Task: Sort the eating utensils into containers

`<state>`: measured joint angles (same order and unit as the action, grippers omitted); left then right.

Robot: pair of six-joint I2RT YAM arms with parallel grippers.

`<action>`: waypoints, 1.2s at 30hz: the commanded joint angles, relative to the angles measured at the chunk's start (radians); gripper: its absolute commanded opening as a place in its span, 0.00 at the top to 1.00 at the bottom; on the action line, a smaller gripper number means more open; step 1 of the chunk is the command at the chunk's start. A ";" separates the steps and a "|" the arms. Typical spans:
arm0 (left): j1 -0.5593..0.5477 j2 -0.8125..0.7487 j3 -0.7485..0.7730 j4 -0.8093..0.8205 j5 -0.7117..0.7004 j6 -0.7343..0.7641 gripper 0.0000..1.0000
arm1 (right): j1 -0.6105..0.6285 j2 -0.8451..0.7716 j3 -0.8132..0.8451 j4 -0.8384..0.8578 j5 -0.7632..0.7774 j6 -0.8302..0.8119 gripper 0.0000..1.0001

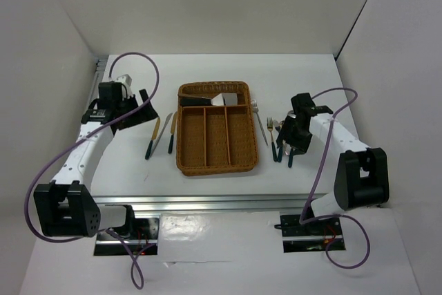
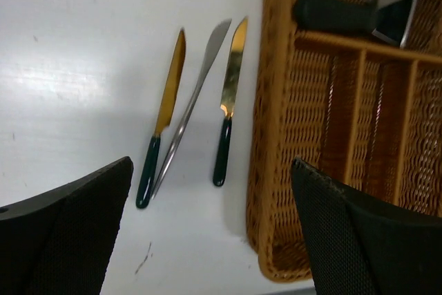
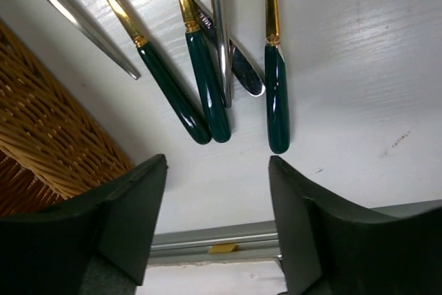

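Observation:
The brown wicker tray (image 1: 185, 144) lies mid-table. A wide silver server (image 1: 219, 99) lies in its crosswise slot; the three long slots look empty. Three knives lie left of the tray: a gold one (image 2: 162, 119), a silver one (image 2: 190, 105) and a gold one (image 2: 229, 98). My left gripper (image 1: 138, 108) is open and empty above them (image 2: 212, 164). Several forks and spoons (image 1: 277, 139) lie right of the tray. My right gripper (image 1: 293, 141) hangs open and empty over their green handles (image 3: 207, 81).
A slim silver utensil (image 1: 260, 124) lies alone close to the tray's right wall. The tray's corner (image 3: 41, 129) is just left of my right fingers. The metal rail (image 3: 221, 236) at the table's near edge is a short way from the right gripper.

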<state>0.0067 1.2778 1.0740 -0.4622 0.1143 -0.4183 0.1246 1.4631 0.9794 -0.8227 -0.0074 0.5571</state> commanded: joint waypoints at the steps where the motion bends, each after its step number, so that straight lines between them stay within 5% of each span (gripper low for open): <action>1: 0.018 -0.052 -0.032 -0.015 0.105 0.038 0.00 | 0.000 -0.006 -0.008 0.088 0.055 0.017 0.33; 25: 0.036 -0.029 -0.052 0.022 0.223 0.065 0.00 | -0.075 0.091 -0.142 0.135 0.018 0.058 0.49; 29: 0.045 -0.029 -0.062 0.031 0.232 0.065 0.00 | -0.075 0.129 -0.142 0.126 0.018 0.067 0.57; 33: 0.045 -0.018 -0.062 0.031 0.242 0.065 0.00 | -0.075 0.163 -0.142 0.135 0.018 0.076 0.78; 34: 0.045 -0.018 -0.062 0.031 0.251 0.065 0.00 | -0.075 0.163 -0.133 0.125 0.030 0.076 0.95; 36: 0.045 -0.018 -0.062 0.031 0.251 0.065 0.00 | -0.075 0.163 -0.117 0.100 0.044 0.087 1.00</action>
<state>0.0456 1.2575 1.0119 -0.4614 0.3325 -0.3840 0.0475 1.5829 0.8536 -0.7235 -0.0154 0.6197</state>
